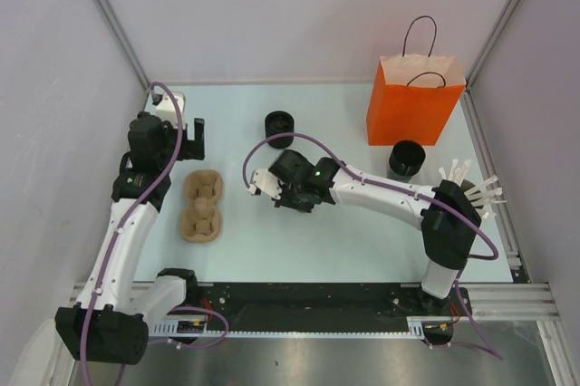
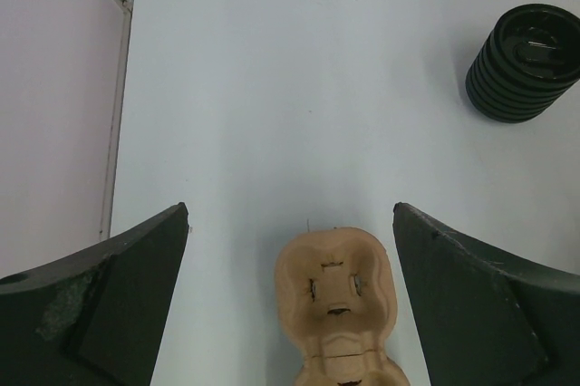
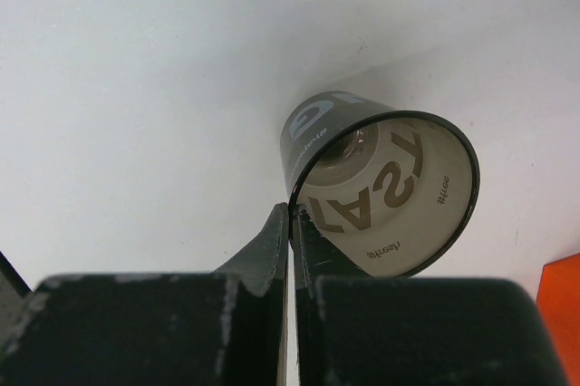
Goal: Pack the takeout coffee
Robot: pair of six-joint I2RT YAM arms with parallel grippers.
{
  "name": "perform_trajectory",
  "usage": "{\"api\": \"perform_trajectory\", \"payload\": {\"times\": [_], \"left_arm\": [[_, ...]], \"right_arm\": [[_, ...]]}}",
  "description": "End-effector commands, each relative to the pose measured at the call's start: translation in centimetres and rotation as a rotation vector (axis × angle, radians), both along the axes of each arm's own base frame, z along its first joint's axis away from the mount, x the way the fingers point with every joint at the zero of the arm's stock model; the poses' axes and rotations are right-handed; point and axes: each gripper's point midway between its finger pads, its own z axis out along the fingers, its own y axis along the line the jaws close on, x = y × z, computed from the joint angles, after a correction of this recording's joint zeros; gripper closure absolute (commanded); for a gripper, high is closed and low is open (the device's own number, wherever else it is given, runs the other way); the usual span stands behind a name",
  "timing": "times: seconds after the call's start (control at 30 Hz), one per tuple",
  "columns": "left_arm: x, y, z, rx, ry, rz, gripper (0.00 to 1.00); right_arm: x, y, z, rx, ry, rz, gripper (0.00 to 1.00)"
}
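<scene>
Pale blue table (image 1: 344, 232) fills the floor of a booth with plain lilac walls. On its left part lies the brown pulp cup tray (image 1: 201, 207), and I describe all places from this tray.

Just behind the tray hangs the left gripper (image 2: 290, 214), its two black fingers spread wide, with nothing between them.

To the right of the tray, quite near, is the right gripper (image 3: 292, 218). Its fingers are pressed together and pinch the rim of the takeout coffee cup (image 3: 390, 191). This cup is black outside, upright, with its open mouth turned to the wrist camera and brown letters visible inside. Whether it touches the table, I cannot tell.

Behind the tray and to the right stands a ribbed black cup (image 2: 524, 62) with a lid. Farther right stands a second black cup (image 1: 406, 159), and directly behind it an orange paper bag (image 1: 415, 105) with black handles. At the far right edge are some white sticks (image 1: 476, 185).
</scene>
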Motion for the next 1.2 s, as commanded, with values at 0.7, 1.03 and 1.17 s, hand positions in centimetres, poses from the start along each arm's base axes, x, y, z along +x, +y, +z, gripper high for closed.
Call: {"api": "perform_trajectory", "payload": {"times": [0.7,1.03,1.17], "left_arm": [[0.1,-0.5,0.8,-0.049,-0.043,-0.015,0.00],[0.3,-0.7,0.4,-0.052,-0.035,-0.022,0.00],[0.3,-0.8,0.4,-0.053,-0.033,-0.033,0.00]], "right_arm": [[-1.1,0.1,-0.6,-0.031,0.019,0.050,0.86],[0.1,-0.3,3.5,0.011,-0.097,0.052,0.57],[1.1,-0.5,6.8,0.053,-0.147,0.040,0.40]]}}
